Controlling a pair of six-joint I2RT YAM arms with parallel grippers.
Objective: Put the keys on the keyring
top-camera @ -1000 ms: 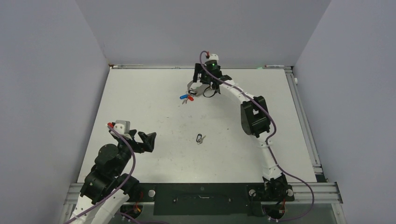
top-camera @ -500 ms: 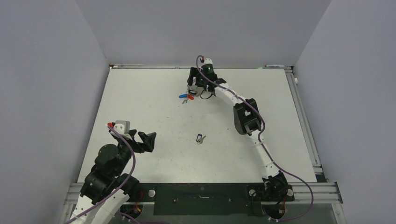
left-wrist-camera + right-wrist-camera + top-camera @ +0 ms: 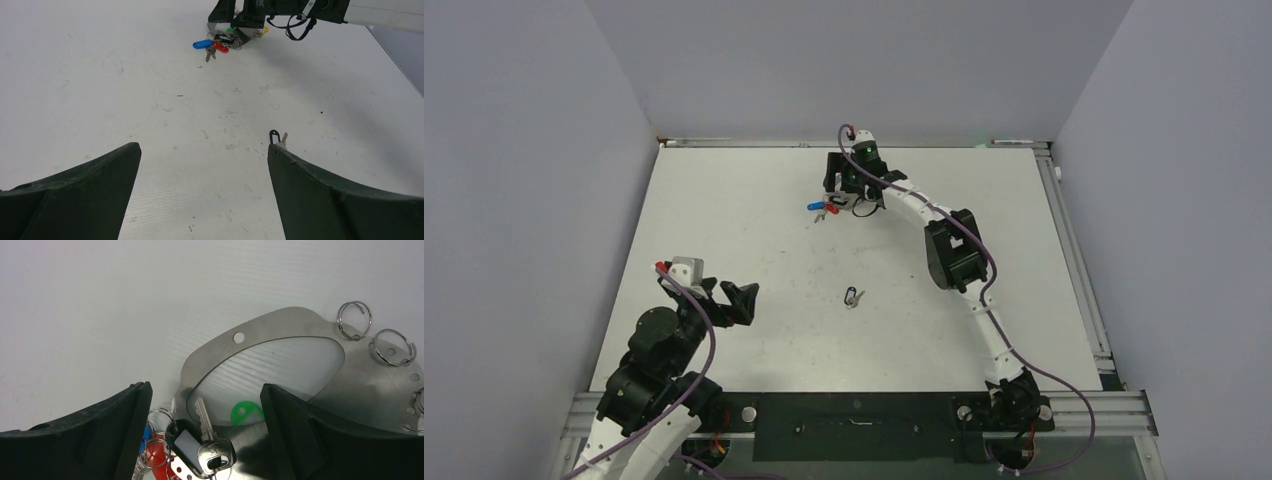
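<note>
The keyring [image 3: 260, 332] is a flat grey metal oval with small split rings [image 3: 354, 314] on its rim, lying at the far middle of the table. A silvery key on a black tag [image 3: 207, 442] rests across its near edge, with green [image 3: 246, 412], red [image 3: 156, 455] and blue [image 3: 146, 432] heads beside it. My right gripper [image 3: 205, 386] hangs open just above this cluster [image 3: 824, 208], holding nothing. Another silvery key on a tiny black clip [image 3: 853, 297] lies alone mid-table. My left gripper [image 3: 729, 300] stands open near the left front, empty.
The right arm [image 3: 949, 250] stretches from the near right corner across the table to the far middle. Grey walls close in the left, back and right sides. A metal rail [image 3: 1074, 240] runs along the table's right edge.
The right arm has swung a little to the left, bringing its gripper over the key cluster. The left arm and the lone clipped key have not moved.
</note>
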